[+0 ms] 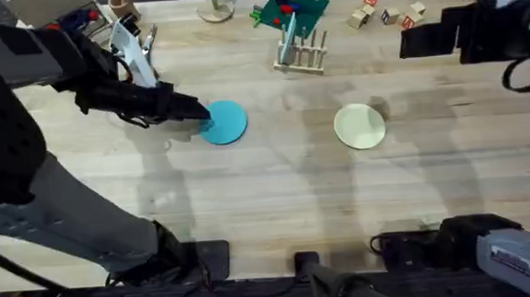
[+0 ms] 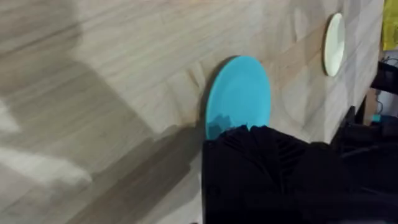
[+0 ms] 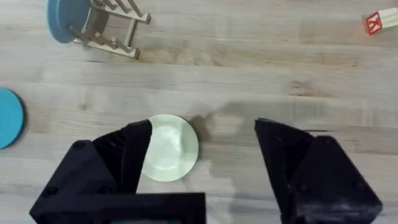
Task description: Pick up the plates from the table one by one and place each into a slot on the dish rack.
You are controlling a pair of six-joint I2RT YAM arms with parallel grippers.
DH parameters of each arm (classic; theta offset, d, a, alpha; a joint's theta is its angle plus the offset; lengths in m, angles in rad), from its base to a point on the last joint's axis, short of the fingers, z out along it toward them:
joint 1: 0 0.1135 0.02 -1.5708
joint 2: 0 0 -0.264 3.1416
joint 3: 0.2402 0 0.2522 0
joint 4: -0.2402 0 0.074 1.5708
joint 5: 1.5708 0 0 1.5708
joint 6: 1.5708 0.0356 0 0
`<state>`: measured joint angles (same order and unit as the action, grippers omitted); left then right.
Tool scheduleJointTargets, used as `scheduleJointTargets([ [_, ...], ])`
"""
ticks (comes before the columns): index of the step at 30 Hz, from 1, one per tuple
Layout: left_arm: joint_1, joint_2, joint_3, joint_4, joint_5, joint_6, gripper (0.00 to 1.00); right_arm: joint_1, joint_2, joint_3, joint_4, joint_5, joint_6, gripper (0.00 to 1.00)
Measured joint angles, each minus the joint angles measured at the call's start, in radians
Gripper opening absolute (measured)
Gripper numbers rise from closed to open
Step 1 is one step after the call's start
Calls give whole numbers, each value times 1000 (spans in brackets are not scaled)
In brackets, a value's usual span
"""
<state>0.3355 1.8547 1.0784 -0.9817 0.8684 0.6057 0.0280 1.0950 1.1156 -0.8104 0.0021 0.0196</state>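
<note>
So far one blue plate stands in the dish rack: the other two plates lie on the counter (image 1: 249, 195); our left end effector (image 1: 198, 116) reaches the blue plate (image 1: 225, 122), grip unclear; our right end effector (image 3: 202, 158) gapes wide above the cream plate (image 1: 359, 126).

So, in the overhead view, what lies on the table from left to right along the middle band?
Left end effector → sky-blue plate → cream-yellow plate.

We see the left claw (image 2: 261, 134) covering the near edge of the blue plate (image 2: 239, 93); whether its fingers grip the plate we cannot tell. In the dish rack (image 3: 112, 28), a blue disc (image 3: 67, 17) is cut off by the frame. Block (image 3: 379, 22) lettering is too small to read.
</note>
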Motion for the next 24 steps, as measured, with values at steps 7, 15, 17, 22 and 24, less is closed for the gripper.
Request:
scheduleJointTargets([
  [7,3,3,-46,54,1,5,41,0,0,0,-3,0,0,995],
  [15,17,12,-99,137,25,-32,41,0,0,0,-3,0,0,995],
  [17,17,24,-99,153,46,-48,41,0,0,0,-3,0,0,995],
  [22,17,51,-99,168,97,-69,41,0,0,0,-4,0,0,996],
  [24,18,52,-99,168,98,-72,41,0,0,0,-4,0,0,995],
])
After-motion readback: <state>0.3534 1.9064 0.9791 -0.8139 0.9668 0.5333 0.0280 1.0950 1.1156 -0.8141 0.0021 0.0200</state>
